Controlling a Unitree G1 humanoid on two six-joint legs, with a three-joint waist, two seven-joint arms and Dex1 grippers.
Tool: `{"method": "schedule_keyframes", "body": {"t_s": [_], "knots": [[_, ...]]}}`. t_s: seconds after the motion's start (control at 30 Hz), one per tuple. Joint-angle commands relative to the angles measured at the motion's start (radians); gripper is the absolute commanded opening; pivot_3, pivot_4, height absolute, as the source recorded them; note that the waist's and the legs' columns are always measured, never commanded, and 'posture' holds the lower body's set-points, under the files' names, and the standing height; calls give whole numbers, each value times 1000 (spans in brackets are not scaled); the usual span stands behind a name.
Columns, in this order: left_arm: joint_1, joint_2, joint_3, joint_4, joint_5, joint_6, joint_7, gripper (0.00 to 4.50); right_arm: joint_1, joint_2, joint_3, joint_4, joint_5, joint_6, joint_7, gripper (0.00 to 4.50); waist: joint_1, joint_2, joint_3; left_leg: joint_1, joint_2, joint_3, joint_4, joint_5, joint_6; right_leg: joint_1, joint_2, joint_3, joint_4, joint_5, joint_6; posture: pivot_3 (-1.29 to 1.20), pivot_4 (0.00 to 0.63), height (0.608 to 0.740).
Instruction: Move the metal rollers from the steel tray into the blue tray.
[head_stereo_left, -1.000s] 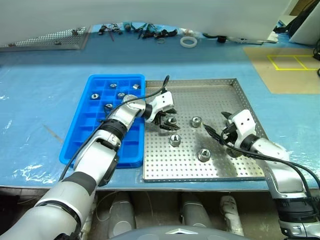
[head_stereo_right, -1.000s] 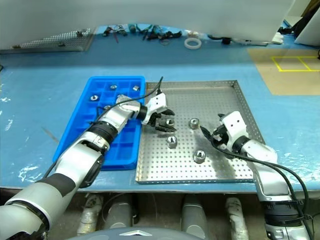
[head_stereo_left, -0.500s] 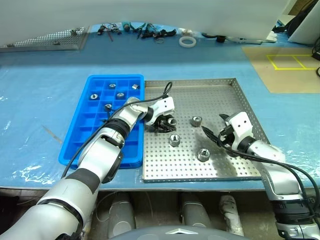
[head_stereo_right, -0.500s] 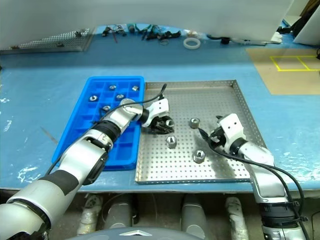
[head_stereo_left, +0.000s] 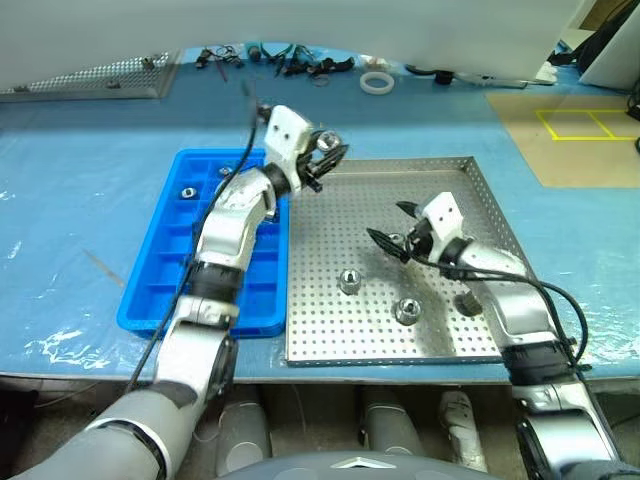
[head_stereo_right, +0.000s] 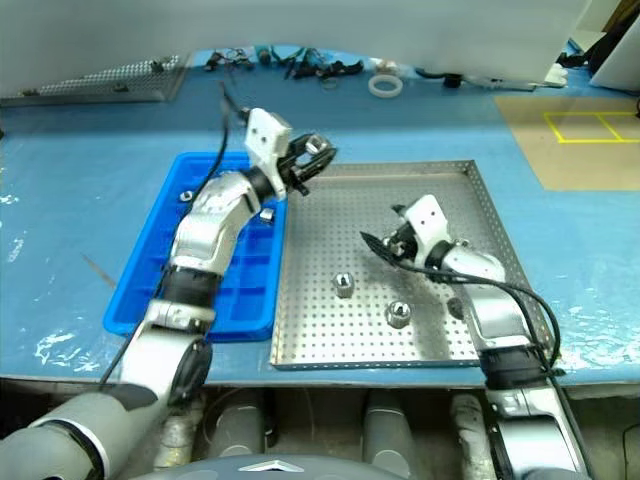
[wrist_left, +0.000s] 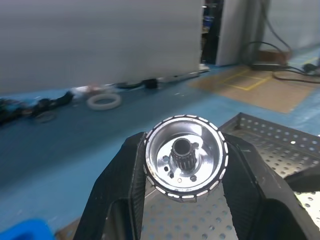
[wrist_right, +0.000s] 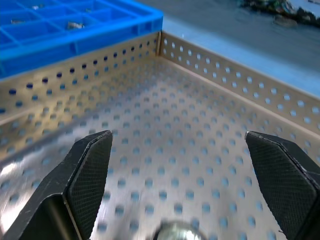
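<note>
Left tool clamps a roller raised over the steel tray edge, ready to carry to the blue tray. Right tool gapes wide over another roller; three more rollers lie in the steel tray.

My left arm covers much of the blue tray, so I can't count the rollers in its far compartments; I can make out just a few. In the right wrist view a roller sits blurred and cut off at the frame edge between the wide-spread fingers. The roller near my right gripper is largely hidden behind it. The dark clutter along the table's far edge is too small to identify.
</note>
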Motion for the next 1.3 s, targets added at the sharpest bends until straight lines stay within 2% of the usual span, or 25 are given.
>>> {"method": "schedule_keyframes", "body": {"t_s": [0.03,0.13,0.33,0.5,0.63,0.77,1.03,1.17,1.27,1.3], "knots": [[102,47,14,-156,35,47,92,1773,-83,27,-11,52,42,-48,52,4500,12,0,0,0,1,0,0,0,0,0,0,0,1,0,0,147,150,740],[230,110,35,-236,60,86,139,1773,-189,52,1,145,50,-75,113,4500,32,0,0,0,1,0,0,0,0,0,0,-1,1,0,0,185,150,740],[258,134,95,-231,55,133,255,1773,-298,85,22,305,17,-165,172,4500,81,0,0,-3,2,-2,0,1,-2,0,0,-4,1,0,0,248,150,740],[254,140,105,-177,55,139,311,1773,-295,103,27,330,8,-193,178,4500,98,0,0,-7,1,-4,1,1,-2,-2,0,-6,2,0,0,262,150,740],[276,129,113,-208,65,156,378,1773,-272,100,29,321,-5,-198,176,4500,99,0,0,-18,2,-6,5,3,-4,-14,0,-6,8,0,0,246,150,740],[327,108,127,-275,72,176,452,1773,-254,99,27,312,-10,-198,171,4500,94,-1,0,-18,3,-7,5,3,-4,-14,1,-7,8,0,0,239,150,740],[392,92,129,-333,47,240,484,1773,-266,109,33,341,-25,-217,174,4500,97,0,0,-18,3,-7,5,3,-4,-14,1,-8,8,0,0,257,150,740],[362,87,159,-293,49,254,532,3121,-262,100,23,340,-24,-220,167,4500,96,-1,0,-18,3,-8,5,3,-4,-13,1,-8,8,0,0,241,150,740],[296,85,155,-250,0,192,484,4027,-248,86,13,323,-25,-215,156,4500,94,0,0,-18,3,-8,6,3,-4,-13,1,-8,9,0,0,193,150,740],[267,80,157,-234,-48,157,435,4027,-243,81,10,314,-23,-212,150,4500,94,-1,0,-18,3,-8,6,4,-5,-14,1,-8,10,0,0,193,150,740]]}}
